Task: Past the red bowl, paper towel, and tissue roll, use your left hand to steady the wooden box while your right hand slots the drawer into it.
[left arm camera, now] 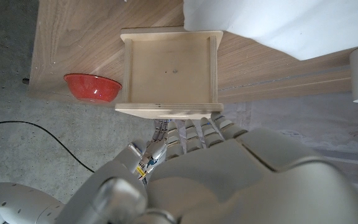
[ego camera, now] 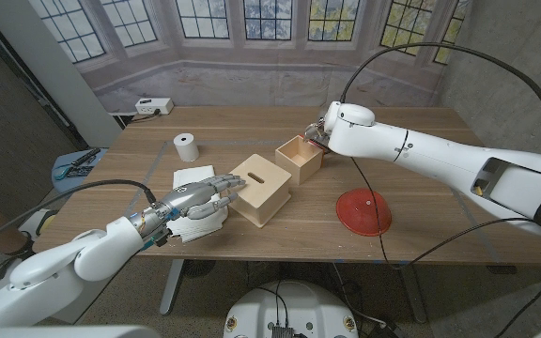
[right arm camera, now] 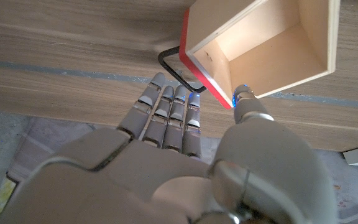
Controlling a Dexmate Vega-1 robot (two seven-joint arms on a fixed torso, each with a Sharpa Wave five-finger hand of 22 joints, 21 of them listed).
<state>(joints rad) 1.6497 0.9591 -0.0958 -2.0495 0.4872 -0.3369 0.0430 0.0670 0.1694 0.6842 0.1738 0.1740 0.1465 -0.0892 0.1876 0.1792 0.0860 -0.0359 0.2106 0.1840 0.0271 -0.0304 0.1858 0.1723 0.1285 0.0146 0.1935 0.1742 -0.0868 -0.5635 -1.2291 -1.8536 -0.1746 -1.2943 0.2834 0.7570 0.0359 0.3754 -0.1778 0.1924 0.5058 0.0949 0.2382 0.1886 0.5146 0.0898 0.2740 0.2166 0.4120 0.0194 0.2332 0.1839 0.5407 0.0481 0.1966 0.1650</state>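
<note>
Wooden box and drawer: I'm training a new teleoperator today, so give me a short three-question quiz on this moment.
1. True or false: the left hand touches the wooden box.
2. Which hand is at the drawer? A) left hand B) right hand C) a person's hand
3. Fill in: the red bowl lies ___ on the table.

Key
1. True: its fingertips lie over the box's top, beside the paper towel.
2. B: its fingers are around the drawer's red front, and the drawer stands apart from the box.
3. Upside down.
</note>
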